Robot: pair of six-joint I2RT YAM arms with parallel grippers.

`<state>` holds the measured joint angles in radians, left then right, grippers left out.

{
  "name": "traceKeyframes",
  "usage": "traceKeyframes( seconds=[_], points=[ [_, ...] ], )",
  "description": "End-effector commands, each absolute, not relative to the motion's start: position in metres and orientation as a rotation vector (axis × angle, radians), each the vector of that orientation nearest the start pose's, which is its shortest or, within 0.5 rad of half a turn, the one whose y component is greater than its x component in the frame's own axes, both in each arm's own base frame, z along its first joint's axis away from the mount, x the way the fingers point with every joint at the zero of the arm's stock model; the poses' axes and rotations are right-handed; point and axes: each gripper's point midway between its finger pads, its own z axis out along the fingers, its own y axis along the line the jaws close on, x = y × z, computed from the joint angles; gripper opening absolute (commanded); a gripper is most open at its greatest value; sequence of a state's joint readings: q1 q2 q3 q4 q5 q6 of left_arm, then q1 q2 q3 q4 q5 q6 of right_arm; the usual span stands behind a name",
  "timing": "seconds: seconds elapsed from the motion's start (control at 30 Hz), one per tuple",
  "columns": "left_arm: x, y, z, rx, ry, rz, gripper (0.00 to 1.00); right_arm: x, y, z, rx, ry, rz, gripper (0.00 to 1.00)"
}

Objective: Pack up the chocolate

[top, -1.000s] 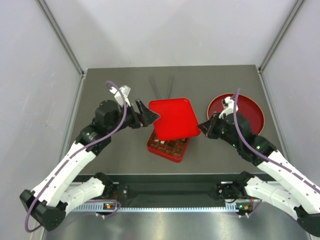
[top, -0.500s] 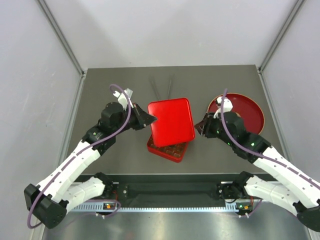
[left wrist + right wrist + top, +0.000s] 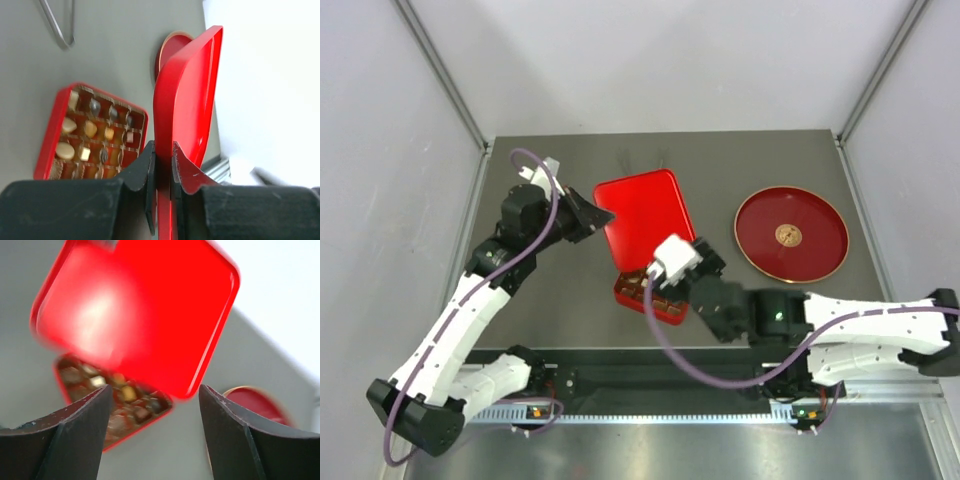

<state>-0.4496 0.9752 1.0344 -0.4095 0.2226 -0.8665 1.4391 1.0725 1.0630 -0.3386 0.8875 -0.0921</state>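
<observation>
A: Clamped in the left claw (image 3: 162, 165): red lid (image 3: 642, 220), tilted above the tray (image 3: 50, 135), screening some chocolate (image 3: 90, 129) (rest visible in its cells).

B: Right claw (image 3: 155, 390) gaping, empty, near tray; plate (image 3: 820, 245), tongs (image 3: 642, 172) apart on tabletop (image 3: 770, 160).

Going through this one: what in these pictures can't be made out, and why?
Top view: most of the tray lies under the lid and the right arm, so filled cells cannot be counted.
Right wrist view: the lid and the chocolates are blurred.
Left wrist view: the left gripper covers the tray's near cells; the lid hides most of the round plate.
</observation>
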Motion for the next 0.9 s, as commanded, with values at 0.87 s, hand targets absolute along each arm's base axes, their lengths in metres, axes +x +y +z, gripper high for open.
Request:
traceKeyframes(
  seconds=[0.87],
  points=[
    [0.234, -0.195, 0.313, -0.241, 2.082, -1.254, 0.0, 0.155, 0.327, 0.287, -1.012, 0.994, -0.723, 0.55]
  ],
)
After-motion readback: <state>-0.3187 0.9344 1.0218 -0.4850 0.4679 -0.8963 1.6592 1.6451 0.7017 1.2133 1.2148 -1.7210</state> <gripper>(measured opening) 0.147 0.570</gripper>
